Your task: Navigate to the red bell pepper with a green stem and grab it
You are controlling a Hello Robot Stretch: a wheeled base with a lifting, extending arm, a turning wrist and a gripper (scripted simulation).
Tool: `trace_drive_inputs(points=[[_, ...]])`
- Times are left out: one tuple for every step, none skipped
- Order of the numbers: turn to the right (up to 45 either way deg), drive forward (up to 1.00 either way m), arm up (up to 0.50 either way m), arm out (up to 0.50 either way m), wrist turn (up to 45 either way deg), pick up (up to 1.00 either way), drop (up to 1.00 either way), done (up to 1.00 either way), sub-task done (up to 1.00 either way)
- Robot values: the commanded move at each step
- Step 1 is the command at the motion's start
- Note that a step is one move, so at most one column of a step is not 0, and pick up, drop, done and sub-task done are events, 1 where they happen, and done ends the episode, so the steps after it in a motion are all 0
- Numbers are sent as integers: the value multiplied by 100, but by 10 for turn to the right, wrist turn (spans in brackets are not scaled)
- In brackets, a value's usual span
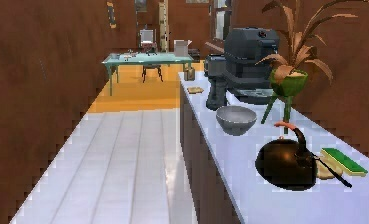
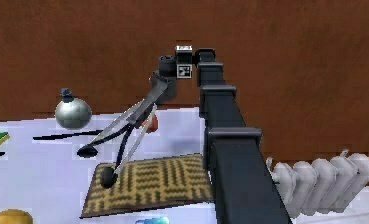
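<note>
On the pale countertop point(image 2: 52, 170), a small red thing point(image 2: 148, 122) lies just right of my gripper's thin fingers; its shape is too small to name. My gripper point(image 2: 99, 166) reaches down and left from its dark body, at the end of the dark arm bar point(image 2: 232, 140). One fingertip lies over the counter, the other over the edge of a woven mat point(image 2: 152, 185). I cannot tell whether the gripper holds anything, or whether it touches the red thing.
A round grey object point(image 2: 72, 110) stands left of the gripper, a brown wall behind it, a white radiator point(image 2: 322, 178) lower right. The forward view shows the counter with a dark kettle point(image 1: 285, 158), bowl point(image 1: 236, 119), grey machine point(image 1: 242, 65), potted plant point(image 1: 290, 80); free floor left, teal table point(image 1: 142, 62) far.
</note>
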Motion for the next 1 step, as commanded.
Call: trace_drive_inputs(points=[[0,0,0,0,450,0,0,0,0]])
